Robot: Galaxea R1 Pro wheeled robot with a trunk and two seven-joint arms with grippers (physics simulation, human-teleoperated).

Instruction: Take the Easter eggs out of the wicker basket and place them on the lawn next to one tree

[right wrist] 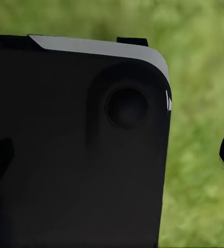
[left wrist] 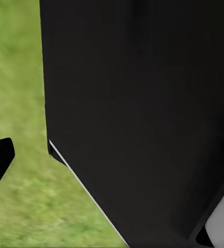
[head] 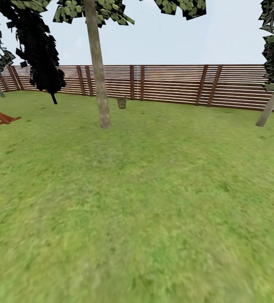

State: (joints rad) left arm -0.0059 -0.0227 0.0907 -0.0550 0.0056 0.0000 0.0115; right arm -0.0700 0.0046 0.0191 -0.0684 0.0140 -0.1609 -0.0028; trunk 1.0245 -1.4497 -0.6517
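Wicker basket [head: 121, 102] stood far off on the lawn [head: 153, 202], just before the fence [head: 174, 82], beyond a pale-trunked tree [head: 99, 75]; eggs too small to make out. Jaws looked open and empty. Best to drive straight, passing right of the trunk, stopping near.

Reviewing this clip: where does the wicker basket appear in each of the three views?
Head view: wicker basket, small and far off, on the lawn near the fence, just right of the tree.
Left wrist view: not in it.
Right wrist view: not in it.
Shared landmark: the green lawn.
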